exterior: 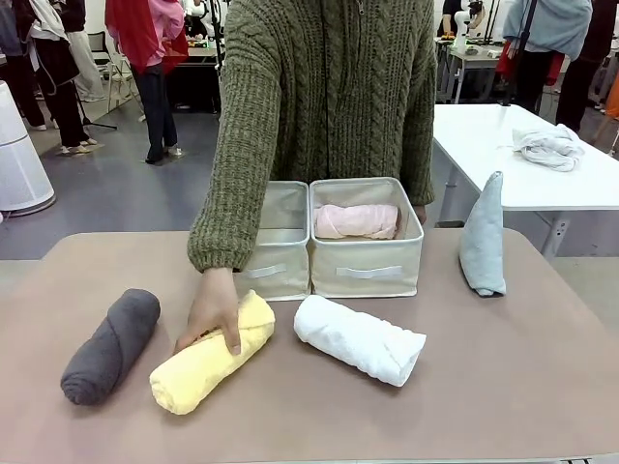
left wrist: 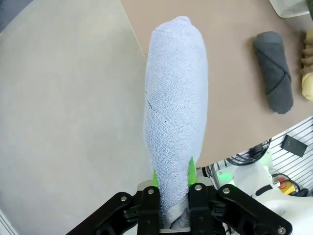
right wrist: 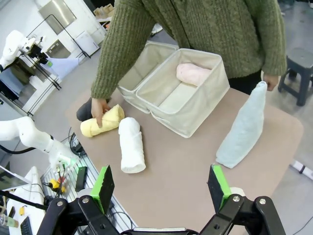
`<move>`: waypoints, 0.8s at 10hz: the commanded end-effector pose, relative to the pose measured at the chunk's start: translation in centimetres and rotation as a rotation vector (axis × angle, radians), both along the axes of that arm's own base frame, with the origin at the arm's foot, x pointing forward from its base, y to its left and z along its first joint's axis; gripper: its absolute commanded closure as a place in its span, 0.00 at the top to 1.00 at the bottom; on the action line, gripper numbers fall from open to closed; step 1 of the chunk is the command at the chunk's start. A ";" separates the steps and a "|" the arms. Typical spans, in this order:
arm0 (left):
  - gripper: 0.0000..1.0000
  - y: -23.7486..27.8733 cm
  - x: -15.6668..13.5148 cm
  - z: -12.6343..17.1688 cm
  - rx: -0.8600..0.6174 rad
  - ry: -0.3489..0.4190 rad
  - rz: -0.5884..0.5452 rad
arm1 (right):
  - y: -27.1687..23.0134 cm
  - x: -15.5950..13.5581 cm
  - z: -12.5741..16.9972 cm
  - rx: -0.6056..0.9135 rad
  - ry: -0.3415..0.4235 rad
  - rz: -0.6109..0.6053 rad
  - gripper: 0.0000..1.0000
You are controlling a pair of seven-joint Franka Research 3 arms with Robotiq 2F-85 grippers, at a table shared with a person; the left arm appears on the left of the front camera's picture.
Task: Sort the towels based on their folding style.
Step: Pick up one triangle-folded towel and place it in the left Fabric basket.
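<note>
My left gripper (left wrist: pixel 173 180) is shut on the narrow end of a light blue cone-folded towel (left wrist: pixel 173 107), held over the floor just off the table's edge. On the table lie a dark grey roll (exterior: pixel 111 345), a yellow roll (exterior: pixel 198 372) under the person's hand (exterior: pixel 213 311), and a white roll (exterior: pixel 360 339). A pink roll (exterior: pixel 357 221) lies in the right beige bin (exterior: pixel 368 271); the left bin (exterior: pixel 279 253) looks empty. A grey-blue cone (exterior: pixel 483 237) stands at the right. My right gripper (right wrist: pixel 161 188) is open above the near edge, nothing between its fingers.
A person in a green knitted sweater (exterior: pixel 329 87) stands behind the bins, one arm reaching to the yellow roll. A white table (exterior: pixel 503 135) at the back right carries a shapeless white cloth bundle (exterior: pixel 548 145). Bare tabletop (exterior: pixel 503 377) lies in front and to the right.
</note>
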State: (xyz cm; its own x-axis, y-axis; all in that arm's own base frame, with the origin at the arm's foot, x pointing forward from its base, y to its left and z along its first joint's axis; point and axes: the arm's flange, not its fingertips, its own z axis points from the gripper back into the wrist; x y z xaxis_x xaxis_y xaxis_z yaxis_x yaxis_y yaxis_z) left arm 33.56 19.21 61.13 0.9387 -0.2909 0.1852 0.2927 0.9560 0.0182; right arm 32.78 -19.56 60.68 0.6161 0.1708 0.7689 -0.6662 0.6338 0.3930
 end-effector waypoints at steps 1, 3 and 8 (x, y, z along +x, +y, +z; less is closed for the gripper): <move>0.00 1.0 -0.7 0.3 0.001 -0.010 -0.015 | 0.0 0.1 -0.1 0.010 -0.006 0.008 1.00; 0.00 1.0 -0.7 0.3 0.001 -0.010 -0.015 | 0.0 0.1 -0.1 0.010 -0.006 0.008 1.00; 0.00 1.0 -0.7 0.3 0.001 -0.010 -0.015 | 0.0 0.1 -0.1 0.010 -0.006 0.008 1.00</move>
State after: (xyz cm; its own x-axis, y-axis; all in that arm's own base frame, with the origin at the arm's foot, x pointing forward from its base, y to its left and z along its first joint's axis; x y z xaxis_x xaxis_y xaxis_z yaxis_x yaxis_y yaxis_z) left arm 33.00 20.16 61.11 0.9380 -0.2868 0.1950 0.2904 0.9569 0.0103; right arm 32.78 -19.56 60.68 0.6161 0.1708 0.7689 -0.6662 0.6338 0.3930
